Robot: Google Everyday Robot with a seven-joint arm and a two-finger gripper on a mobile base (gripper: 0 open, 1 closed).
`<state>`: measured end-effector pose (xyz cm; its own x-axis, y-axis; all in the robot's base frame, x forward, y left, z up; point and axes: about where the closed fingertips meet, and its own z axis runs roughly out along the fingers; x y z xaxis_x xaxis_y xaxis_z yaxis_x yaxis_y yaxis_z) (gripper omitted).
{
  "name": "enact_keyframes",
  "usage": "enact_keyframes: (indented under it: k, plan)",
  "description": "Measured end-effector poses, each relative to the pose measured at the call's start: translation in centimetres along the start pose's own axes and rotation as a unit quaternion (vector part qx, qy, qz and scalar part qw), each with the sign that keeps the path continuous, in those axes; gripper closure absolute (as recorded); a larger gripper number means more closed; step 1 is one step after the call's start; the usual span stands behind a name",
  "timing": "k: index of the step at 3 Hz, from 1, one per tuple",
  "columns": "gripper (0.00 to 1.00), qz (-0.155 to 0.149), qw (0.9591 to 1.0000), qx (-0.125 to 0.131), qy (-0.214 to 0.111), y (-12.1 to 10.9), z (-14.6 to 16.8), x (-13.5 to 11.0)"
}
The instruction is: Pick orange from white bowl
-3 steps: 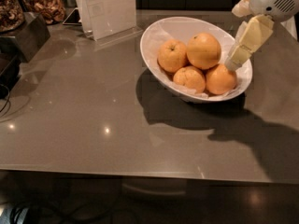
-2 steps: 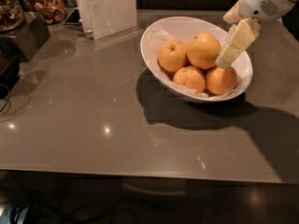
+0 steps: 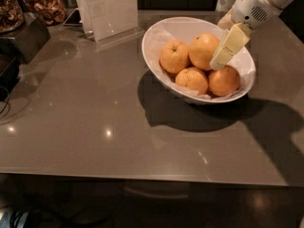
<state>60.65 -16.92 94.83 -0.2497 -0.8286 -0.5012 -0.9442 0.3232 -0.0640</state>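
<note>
A big white bowl (image 3: 180,26) sits on the gray surface (image 3: 95,122), and it has four oranges in it. The orange (image 3: 203,50) that matters is the biggest one, and its skin is a bit paler. It rests at the back of the bowl, leaning on the other three oranges (image 3: 192,80). The robot's gripper (image 3: 217,63) reaches down into the bowl from the top corner. Its tip is right next to the big orange (it looks very close, maybe touching). I cannot tell if the jaws are open or closed, or if they hold anything. A clear sign stand (image 3: 111,11) stands behind the bowl.
</note>
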Motion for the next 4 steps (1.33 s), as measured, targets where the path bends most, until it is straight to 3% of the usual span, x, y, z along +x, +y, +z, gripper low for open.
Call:
enact_keyframes:
  k: [2,4]
  plan:
    - [0.00,0.025,0.9985,-0.043,-0.020,-0.8,3.6,-0.1]
    - [0.42,0.025,0.9986,-0.040,-0.023,-1.1,3.8,-0.2]
